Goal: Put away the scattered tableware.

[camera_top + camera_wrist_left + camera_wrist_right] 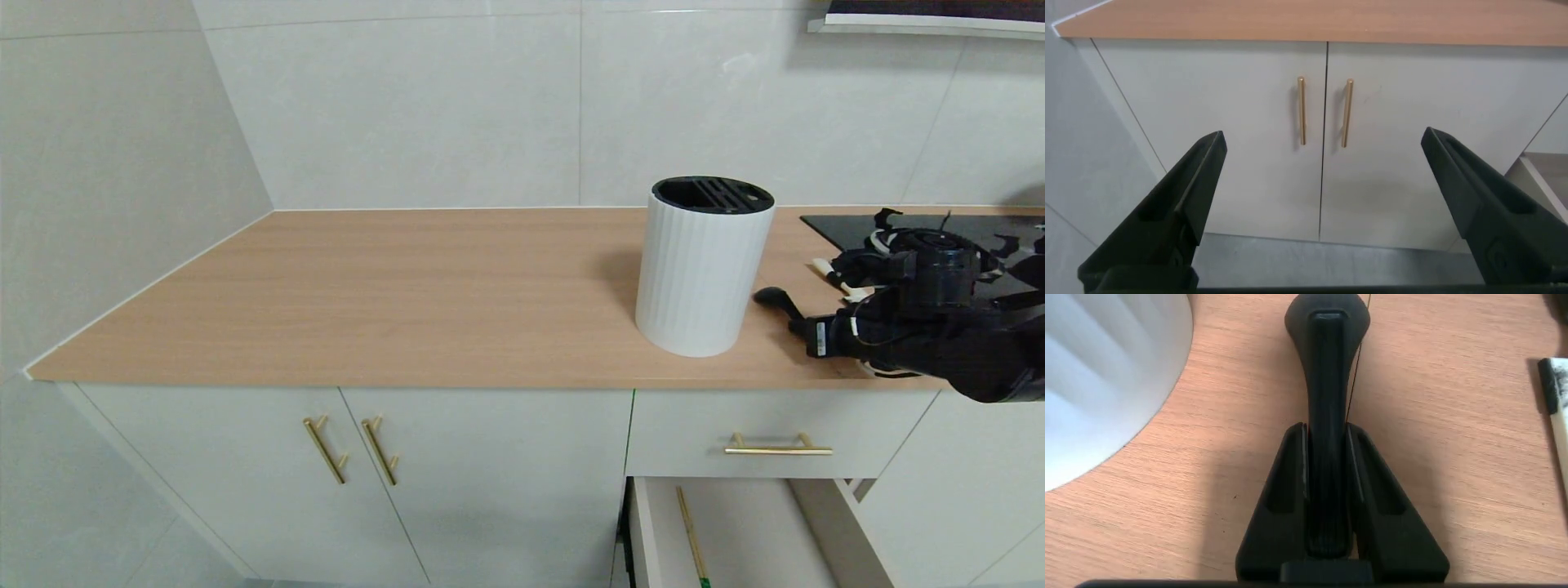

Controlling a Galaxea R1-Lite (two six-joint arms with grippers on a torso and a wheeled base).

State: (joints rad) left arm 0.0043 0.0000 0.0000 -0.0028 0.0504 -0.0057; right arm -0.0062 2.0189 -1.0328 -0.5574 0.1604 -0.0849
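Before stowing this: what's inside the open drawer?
A thin wooden stick, likely chopsticks, lies along the open drawer's left side; its back is hidden under the closed drawer above.

The worktop (408, 294) carries one white ribbed utensil holder (704, 278), right of centre. Two utensils show at the right edge: one black-handled utensil (1327, 343) and one pale-handled utensil (834, 278). There is one black hob (841, 229). Lower in the frame are two cabinet doors (490, 482), two drawers (686, 425), three gold bar handles (778, 445) and one thin wooden stick (692, 539). End effectors number two: the left end effector (1323, 143) and the right end effector (1327, 437).
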